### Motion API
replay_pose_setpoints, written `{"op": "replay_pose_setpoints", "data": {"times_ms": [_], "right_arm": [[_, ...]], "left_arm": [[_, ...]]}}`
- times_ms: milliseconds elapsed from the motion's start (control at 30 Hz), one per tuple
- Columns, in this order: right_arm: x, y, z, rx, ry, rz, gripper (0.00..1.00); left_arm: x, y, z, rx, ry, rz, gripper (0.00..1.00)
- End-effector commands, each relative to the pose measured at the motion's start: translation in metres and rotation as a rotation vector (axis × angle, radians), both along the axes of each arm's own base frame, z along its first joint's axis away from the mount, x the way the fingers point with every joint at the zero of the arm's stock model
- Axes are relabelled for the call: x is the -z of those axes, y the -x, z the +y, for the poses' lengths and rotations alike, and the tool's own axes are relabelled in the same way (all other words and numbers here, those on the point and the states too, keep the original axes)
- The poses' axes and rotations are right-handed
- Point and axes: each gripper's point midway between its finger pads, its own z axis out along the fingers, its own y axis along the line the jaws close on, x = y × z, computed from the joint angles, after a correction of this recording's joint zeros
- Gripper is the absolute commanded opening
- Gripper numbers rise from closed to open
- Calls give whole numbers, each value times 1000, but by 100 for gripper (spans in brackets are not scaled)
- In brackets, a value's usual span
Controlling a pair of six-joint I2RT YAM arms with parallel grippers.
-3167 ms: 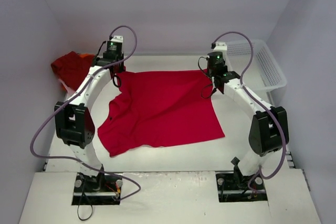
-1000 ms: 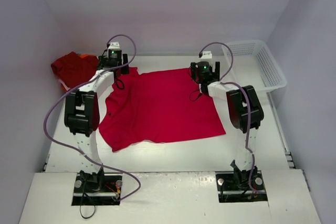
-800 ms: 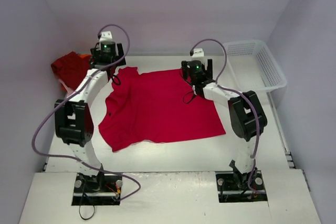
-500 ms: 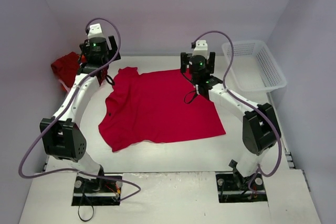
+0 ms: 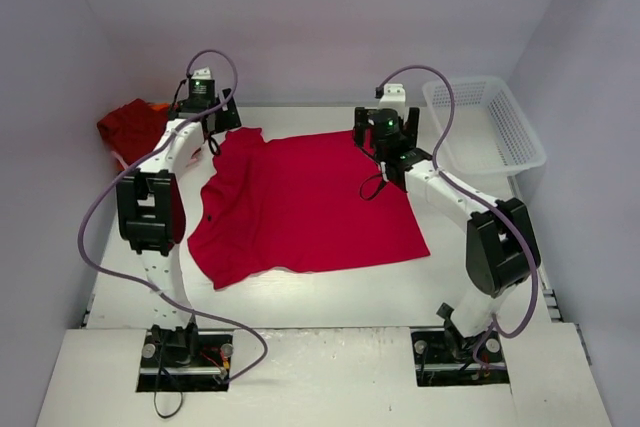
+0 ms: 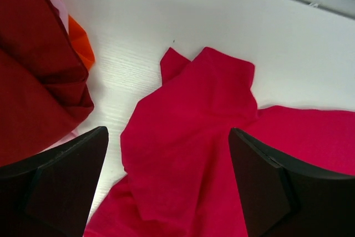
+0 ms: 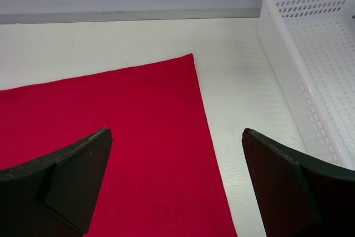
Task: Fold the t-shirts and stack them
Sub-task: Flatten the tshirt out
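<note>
Broadly, the white surface [image 5: 330, 292] carries everything, and most of its middle is taken by the bright red t-shirt [image 5: 310, 207], spread nearly flat. Its far edge lies under both sets of fingers and the rest of the cloth runs back from them toward the arm bases. The side below the left fingers [image 5: 208, 117] is rumpled, while the side below the right fingers [image 5: 385, 127] is smooth.

Next in size, the white mesh basket [image 5: 510, 137] stands on the surface outside the right fingers, apart from the t-shirt with a strip of bare surface between them. In the right wrist view its wall rises just beyond the right-hand finger.

The darker red t-shirt bundle [image 5: 135, 127] lies outside the left fingers, at the far left of the surface. It is close to the spread t-shirt but not touching it.

The left fingers stand wide apart and hold nothing. The left wrist view shows a creased sleeve [image 6: 199, 109] of the t-shirt in the gap between them. The right fingers are spread to their widest and are likewise empty, with the t-shirt's far right corner [image 7: 191, 55] lying between them, nearer the right-hand one.

Smallest, a bit of orange [image 6: 82, 48] pokes out from the bundle's edge, beyond the left-hand finger.
</note>
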Motion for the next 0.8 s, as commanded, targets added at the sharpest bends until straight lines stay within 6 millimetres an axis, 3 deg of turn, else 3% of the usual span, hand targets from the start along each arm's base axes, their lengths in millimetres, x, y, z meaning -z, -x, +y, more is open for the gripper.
{"op": "replay_pose_setpoints", "data": {"times_ms": [0,100,133,267,467,500,533,767], "right_arm": [[-27,-4,-4,14,-68,-73,100],[-16,-7,-7,20,-69,-54,100],[-11,-9,-6,14,-72,-44,100],[-1,-18,-8,15,-80,-32,100],[13,-35,-14,23,-87,-19,100],[14,-37,-14,25,-88,-18,100],[17,-37,-16,29,-87,-14,100],[31,-41,-23,38,-76,0,100]], "left_arm": [[-46,-12,2,28,123,-97,84],[-31,-19,4,34,178,-75,84],[-22,-22,16,25,199,-60,84],[-11,-33,23,28,212,-53,84],[9,-52,16,79,250,-47,84],[4,-58,17,87,255,-65,83],[16,-62,17,92,264,-49,82],[33,-83,9,136,308,-44,78]]}}
